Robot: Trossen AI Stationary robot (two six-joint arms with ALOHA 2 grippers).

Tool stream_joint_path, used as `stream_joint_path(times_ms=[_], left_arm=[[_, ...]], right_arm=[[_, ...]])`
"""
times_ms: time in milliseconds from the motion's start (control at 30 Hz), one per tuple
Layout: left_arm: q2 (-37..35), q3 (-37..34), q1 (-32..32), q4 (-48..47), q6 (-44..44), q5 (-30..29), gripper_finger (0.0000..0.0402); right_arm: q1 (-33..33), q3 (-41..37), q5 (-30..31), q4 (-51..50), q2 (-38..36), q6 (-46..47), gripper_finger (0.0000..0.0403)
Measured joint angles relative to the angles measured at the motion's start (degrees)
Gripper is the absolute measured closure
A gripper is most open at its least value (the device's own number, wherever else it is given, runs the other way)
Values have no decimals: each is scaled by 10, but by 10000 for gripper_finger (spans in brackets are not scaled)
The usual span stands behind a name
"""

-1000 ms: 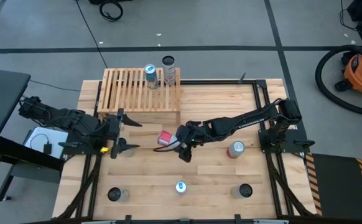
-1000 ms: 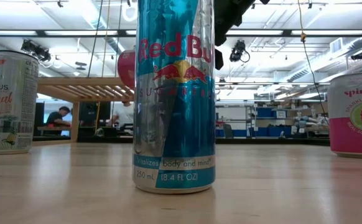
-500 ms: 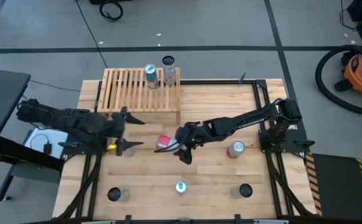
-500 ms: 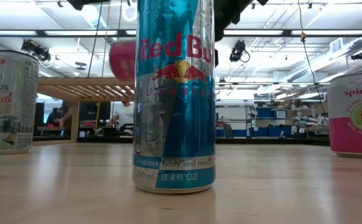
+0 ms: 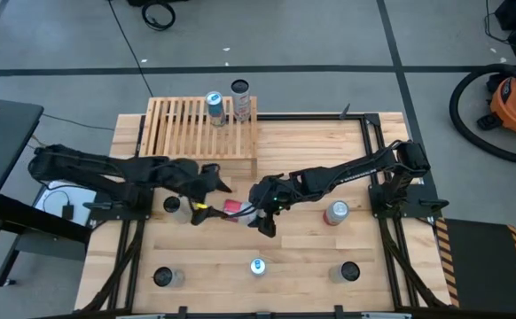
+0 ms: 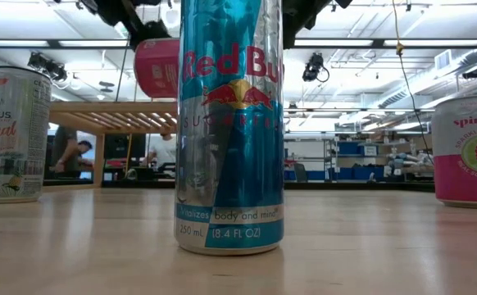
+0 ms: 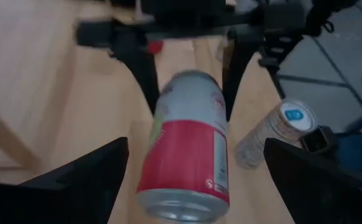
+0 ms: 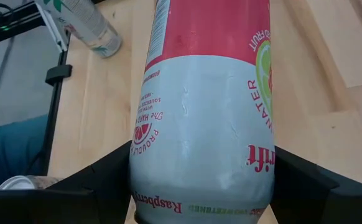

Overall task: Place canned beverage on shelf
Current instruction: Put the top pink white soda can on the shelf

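High view: right end effector (image 5: 256, 213) grips a red-and-silver raspberry sparkling-water can (image 5: 232, 208) above the plank worktop (image 5: 311, 257), near the pale slatted wooden shelf (image 5: 183, 128); left end effector (image 5: 203, 200), fingers spread, flanks it.

Red-and-silver can (image 8: 203, 106), pale slatted shelf (image 5: 200, 126)
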Motion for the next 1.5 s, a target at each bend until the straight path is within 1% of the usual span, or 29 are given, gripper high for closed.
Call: stream_joint_path(times_ms=[200, 467, 600, 867, 933, 1333, 1433, 1500], left_arm=[[56, 0, 21, 38, -36, 68, 21], [107, 1, 23, 58, -45, 99, 21], [134, 28, 23, 20, -48, 109, 21], [201, 123, 20, -104, 3, 147, 21], [209, 133, 20, -127, 17, 148, 21], [213, 134, 16, -133, 22, 148, 22], [213, 134, 14, -134, 22, 145, 32], [213, 134, 13, -134, 26, 144, 45]], right_arm=[[0, 0, -12, 0, 0, -2, 104], [-2, 0, -13, 0, 0, -1, 104], [-5, 0, -13, 1, 0, 0, 104], [-7, 0, -21, 1, 0, 0, 104], [-7, 0, -24, 1, 0, 0, 104], [-8, 0, -26, -4, 0, -10, 104], [-7, 0, -27, -4, 0, -11, 104], [-8, 0, -28, -4, 0, -11, 104]])
